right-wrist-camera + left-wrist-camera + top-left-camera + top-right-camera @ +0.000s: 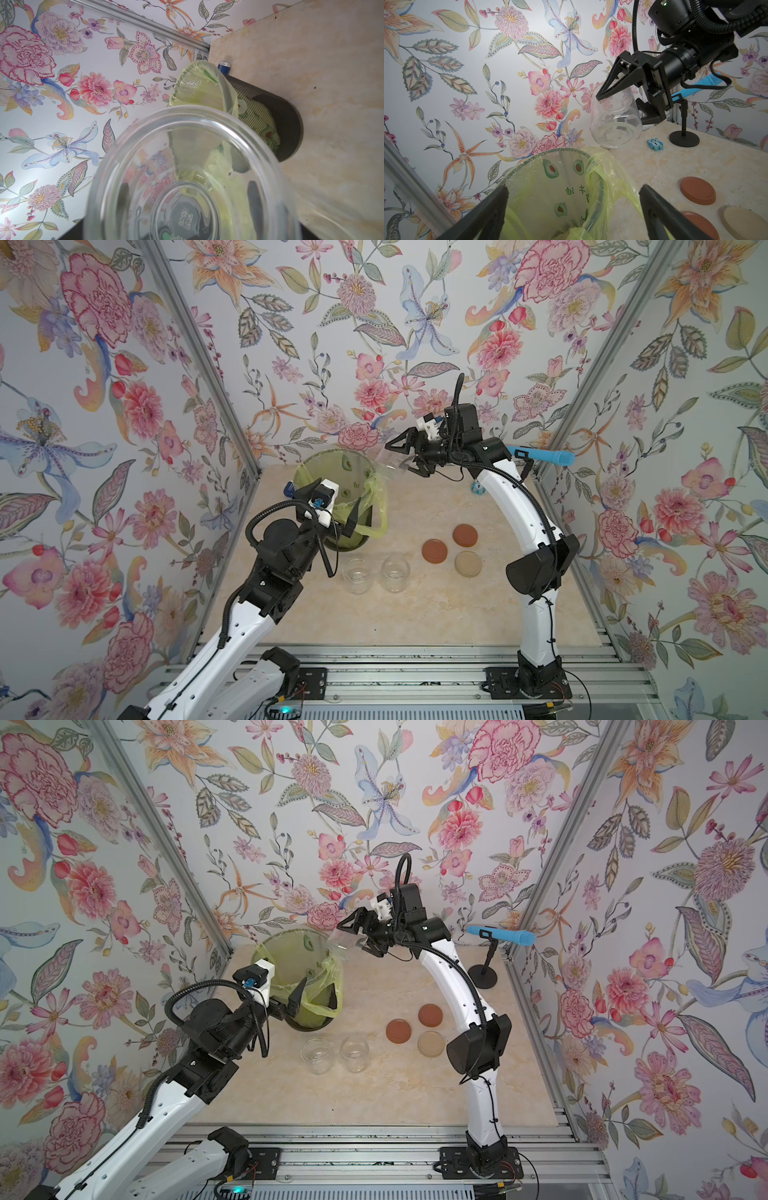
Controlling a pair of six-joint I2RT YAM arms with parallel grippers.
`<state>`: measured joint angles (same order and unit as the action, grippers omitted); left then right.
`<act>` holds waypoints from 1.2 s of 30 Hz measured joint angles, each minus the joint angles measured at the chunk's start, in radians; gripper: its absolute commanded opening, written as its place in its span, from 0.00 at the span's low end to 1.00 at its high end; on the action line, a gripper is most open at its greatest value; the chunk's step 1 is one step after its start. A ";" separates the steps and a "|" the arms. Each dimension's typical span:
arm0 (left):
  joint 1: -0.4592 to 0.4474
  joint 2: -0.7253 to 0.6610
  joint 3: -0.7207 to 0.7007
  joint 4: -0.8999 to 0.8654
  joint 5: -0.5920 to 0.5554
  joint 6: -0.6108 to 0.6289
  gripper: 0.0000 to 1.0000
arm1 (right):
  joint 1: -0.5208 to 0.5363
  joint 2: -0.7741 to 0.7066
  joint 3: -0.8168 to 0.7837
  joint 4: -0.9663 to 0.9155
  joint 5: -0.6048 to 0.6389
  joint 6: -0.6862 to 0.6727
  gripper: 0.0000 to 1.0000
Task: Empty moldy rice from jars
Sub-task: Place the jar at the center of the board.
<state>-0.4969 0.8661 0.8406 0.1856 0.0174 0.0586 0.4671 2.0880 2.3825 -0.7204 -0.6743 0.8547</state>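
My right gripper (399, 458) is shut on a clear glass jar (387, 463), held tilted above the far right rim of the green-lined bin (316, 458). This jar (614, 128) looks empty in the left wrist view; in the right wrist view the jar (195, 176) fills the lower middle of the picture. Two other jars (358, 574) (395, 572) stand upright and lidless on the table (415, 614), with no rice showing in them. A bit of pale moldy rice (563, 236) lies inside the bin. My left gripper (574, 188) is open at the bin's near rim.
Two reddish-brown lids (434, 551) (465, 534) and a beige lid (468, 563) lie right of the jars. A blue microphone (544, 455) on a stand is at the back right, with a small blue owl block (654, 144) near it. Floral walls close three sides.
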 measured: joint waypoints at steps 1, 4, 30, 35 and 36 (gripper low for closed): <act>0.000 -0.007 0.000 -0.013 0.000 -0.004 1.00 | -0.004 -0.011 -0.018 0.000 0.011 -0.018 0.00; 0.000 -0.019 0.000 -0.049 0.000 -0.019 1.00 | -0.013 -0.043 -0.079 0.000 0.051 -0.072 0.00; 0.000 -0.083 -0.036 -0.283 0.001 -0.127 1.00 | 0.097 -0.385 -1.003 0.583 0.591 -0.435 0.00; 0.000 -0.086 -0.042 -0.290 0.001 -0.127 1.00 | 0.128 -0.383 -1.107 0.700 0.680 -0.542 0.00; 0.000 -0.086 -0.045 -0.291 0.001 -0.127 1.00 | 0.130 -0.379 -1.114 0.713 0.693 -0.560 0.00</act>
<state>-0.4969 0.7803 0.7959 -0.1051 0.0181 -0.0685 0.5976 1.7088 1.2686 -0.0071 0.0185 0.2951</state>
